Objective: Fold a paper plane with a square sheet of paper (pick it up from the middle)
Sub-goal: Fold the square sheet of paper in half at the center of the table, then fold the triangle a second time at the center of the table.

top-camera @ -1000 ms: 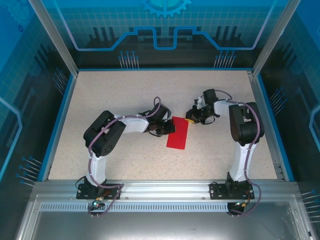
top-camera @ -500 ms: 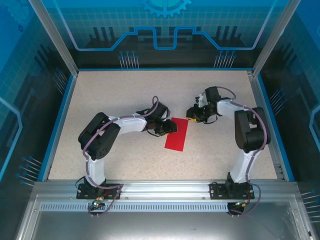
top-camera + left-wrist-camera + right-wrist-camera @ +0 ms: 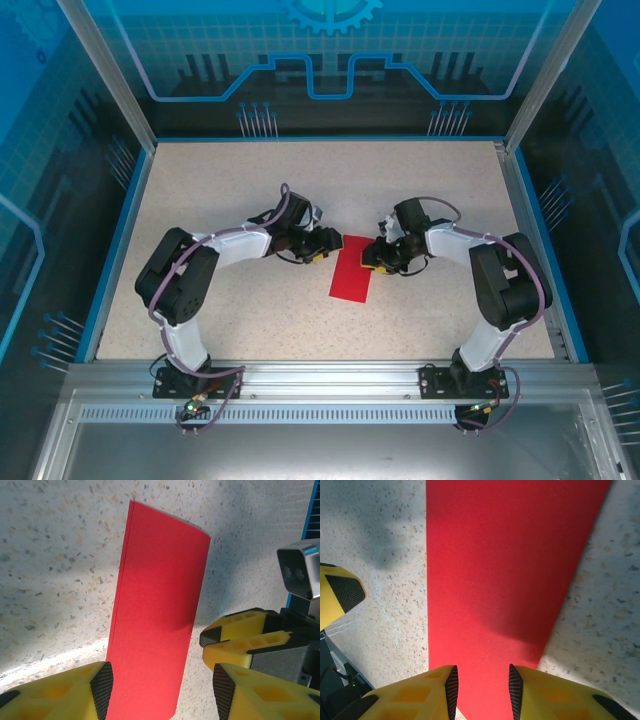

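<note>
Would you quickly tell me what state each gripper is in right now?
Left gripper: open, holding nothing.
Right gripper: narrowly open, holding nothing; the red paper lies flat beneath it.

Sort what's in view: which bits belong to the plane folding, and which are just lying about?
Job: red paper, folded into a strip, lying flat; left tool, open; right tool, open, at the strip's right edge.
Not part of it: speckled table; blue rim; patterned back wall.

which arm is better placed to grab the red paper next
Right, probably: the right gripper sits open at the right edge of the red paper; the left gripper, also open, is beside its edge.
</note>
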`<action>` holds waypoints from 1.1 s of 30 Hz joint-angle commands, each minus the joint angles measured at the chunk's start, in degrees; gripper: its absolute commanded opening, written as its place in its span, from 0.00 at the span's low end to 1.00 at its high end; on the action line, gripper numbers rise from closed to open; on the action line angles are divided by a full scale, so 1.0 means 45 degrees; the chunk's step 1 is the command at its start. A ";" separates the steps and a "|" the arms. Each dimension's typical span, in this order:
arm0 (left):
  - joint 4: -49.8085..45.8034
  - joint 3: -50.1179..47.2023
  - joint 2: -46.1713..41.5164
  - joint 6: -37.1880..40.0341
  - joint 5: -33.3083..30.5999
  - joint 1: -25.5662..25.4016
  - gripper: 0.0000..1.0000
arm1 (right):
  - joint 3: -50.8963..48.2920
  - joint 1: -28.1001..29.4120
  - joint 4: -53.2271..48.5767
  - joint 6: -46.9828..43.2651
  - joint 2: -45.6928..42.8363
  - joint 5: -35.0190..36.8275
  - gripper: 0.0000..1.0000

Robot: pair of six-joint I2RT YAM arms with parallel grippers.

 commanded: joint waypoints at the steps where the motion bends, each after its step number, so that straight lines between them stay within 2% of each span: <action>1: 0.0277 -0.0033 0.0395 -0.0308 0.0662 -0.0046 0.59 | -0.0084 0.0250 0.0213 0.0311 0.0054 0.0280 0.35; 5: 0.0164 0.0078 0.0610 -0.0237 0.0749 -0.0075 0.59 | -0.0307 0.0248 0.0148 0.0330 -0.0121 0.0613 0.36; 25: -0.0095 0.0509 0.1185 -0.0152 0.0830 -0.0479 0.60 | -0.1054 0.0173 0.0775 0.0384 0.0411 0.0311 0.32; 33: -0.0421 0.0651 0.1185 0.0013 0.0640 -0.0549 0.60 | -0.1083 0.0084 0.0572 0.0429 -0.0330 0.0435 0.31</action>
